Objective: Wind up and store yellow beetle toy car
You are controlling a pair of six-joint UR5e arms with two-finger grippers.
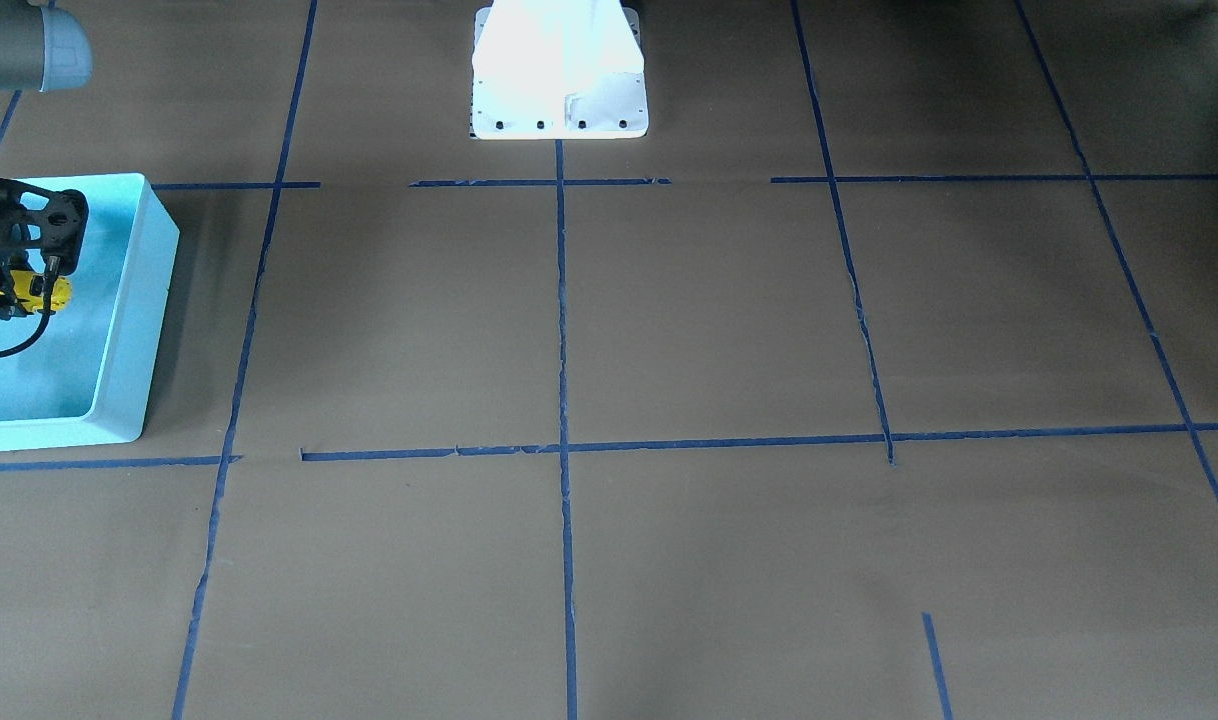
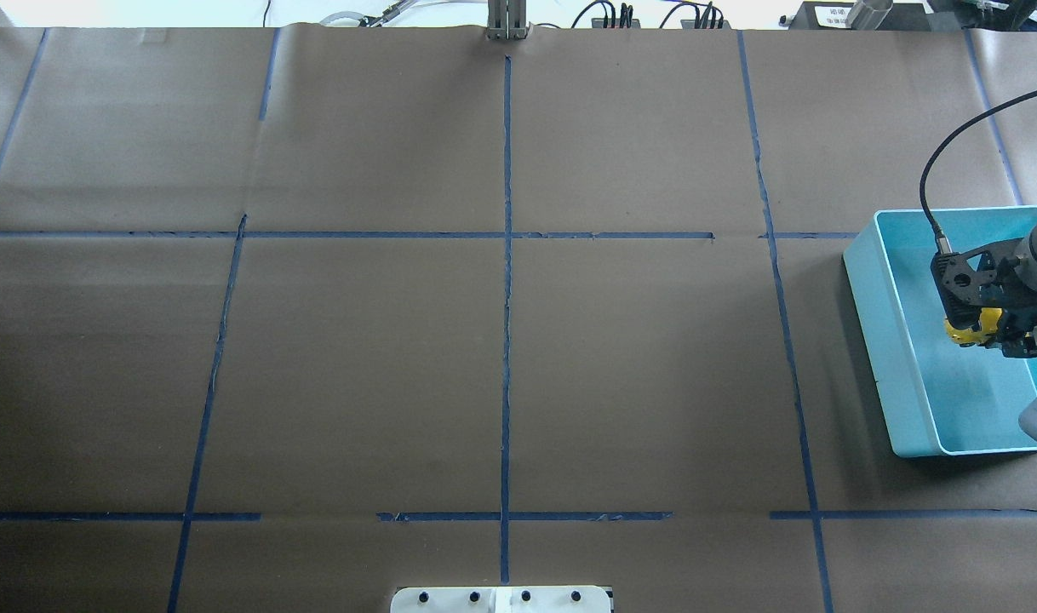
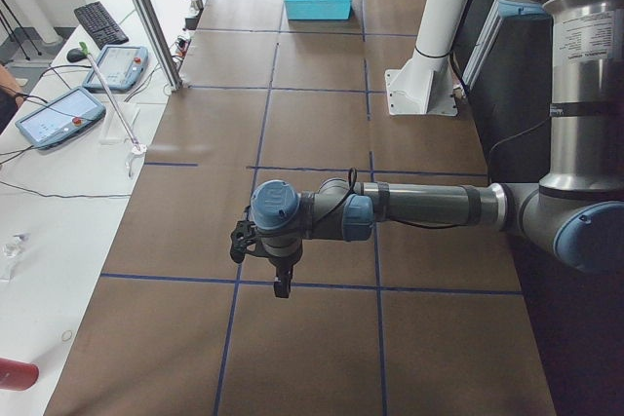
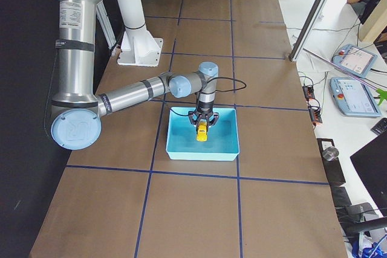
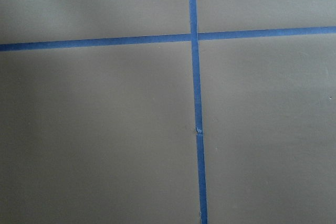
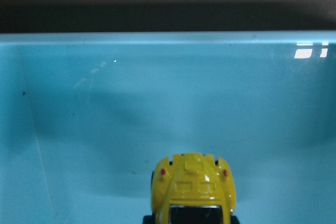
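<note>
The yellow beetle toy car [image 2: 987, 322] sits between the fingers of my right gripper [image 2: 992, 334], which is opening to release it inside the teal bin [image 2: 876, 323], just above the floor. The front view shows the car [image 1: 57, 292] in the gripper [image 1: 21, 300] over the bin [image 1: 139, 300]. The right wrist view shows the car's rounded yellow body [image 6: 193, 187] facing a bin wall [image 6: 157, 72]. My left gripper [image 3: 281, 284] hangs over bare table far from the bin. It shows only in the left side view, so I cannot tell if it is open.
Brown paper with blue tape lines [image 2: 507, 255] covers the table. The white robot base [image 1: 559, 80] stands at mid table edge. Tablets and a keyboard lie on the side bench [image 3: 58, 114].
</note>
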